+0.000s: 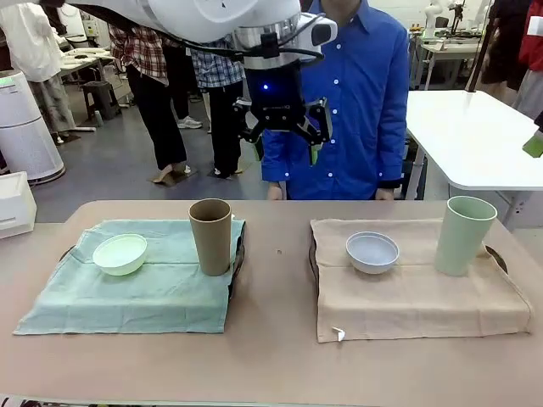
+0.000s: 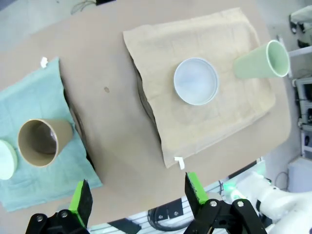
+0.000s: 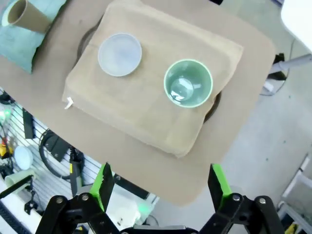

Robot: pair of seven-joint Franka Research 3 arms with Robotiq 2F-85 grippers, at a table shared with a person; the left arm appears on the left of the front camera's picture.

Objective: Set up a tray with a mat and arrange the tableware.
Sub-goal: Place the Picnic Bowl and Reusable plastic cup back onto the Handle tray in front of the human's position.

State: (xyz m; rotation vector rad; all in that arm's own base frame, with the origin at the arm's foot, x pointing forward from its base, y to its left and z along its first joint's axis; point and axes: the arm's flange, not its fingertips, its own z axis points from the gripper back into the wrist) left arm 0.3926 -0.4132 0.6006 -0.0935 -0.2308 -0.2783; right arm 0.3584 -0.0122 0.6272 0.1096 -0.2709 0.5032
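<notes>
Since both place settings already look laid out, the left tool [image 1: 285,136] hangs high over the desk [image 1: 271,339] with its jaws wide apart and empty, and the right tool [image 3: 161,185] hovers the same way. Mint green bowl [image 1: 120,253] and brown cup [image 1: 210,236] sit on the green mat [image 1: 127,297]. White bowl [image 1: 372,252] and pale green cup [image 1: 463,235] sit on the tan mat [image 1: 416,297], all upright, matte, smooth, mirroring each other.
</notes>
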